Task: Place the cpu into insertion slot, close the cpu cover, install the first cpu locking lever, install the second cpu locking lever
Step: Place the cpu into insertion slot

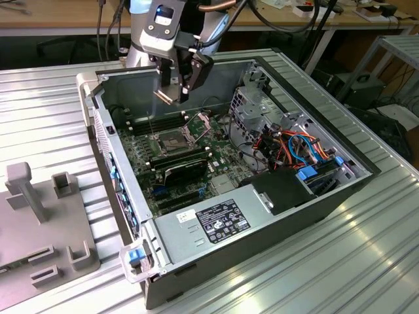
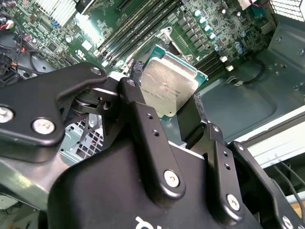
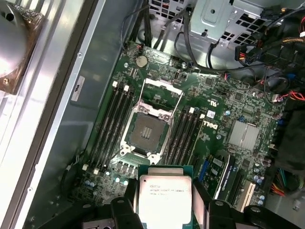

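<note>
Exterior view: you see the gripper (image 1: 171, 91) suspended inside the open computer case (image 1: 314, 140), above the green motherboard (image 1: 141, 154). Its two fingers are clamped on the cpu (image 1: 164, 97), which hangs clear of the board, above the insertion slot (image 1: 171, 139) and slightly toward the exterior view's left of it. The case rests on a ribbed metal table (image 1: 59, 98).

In the first wrist view, note the cpu (image 3: 164, 195) held between the black fingers (image 3: 123, 210), with its printed metal face toward the camera. The insertion slot (image 3: 147, 131) lies apart from the chip, with its pin field exposed. The cpu cover (image 3: 162, 93) is swung open and sits on the side of the slot away from the cpu. Long black memory slots (image 3: 116, 126) flank the slot on both sides.

In the second wrist view, check the grip: the fingers (image 2: 143, 124) press on opposite edges of the cpu (image 2: 169, 86), whose dull silver face and green rim show between them, with the motherboard (image 2: 200, 24) behind.
</note>
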